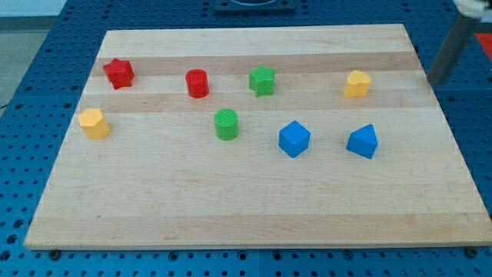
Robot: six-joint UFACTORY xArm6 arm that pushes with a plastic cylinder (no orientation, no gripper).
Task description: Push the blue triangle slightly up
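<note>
The blue triangle [363,141] lies on the wooden board [254,208] at the view's right, a little below the middle. My rod comes down at the view's top right, and my tip [436,81] rests at the board's right edge, well above and to the right of the blue triangle. It touches no block. A blue cube-like block [294,139] lies to the left of the triangle.
A yellow block [357,84] sits above the blue triangle. A green block [262,80], a red cylinder [197,83] and a red star [119,73] line the upper board. A green cylinder [226,124] is at the centre, and a yellow block [94,123] at the left.
</note>
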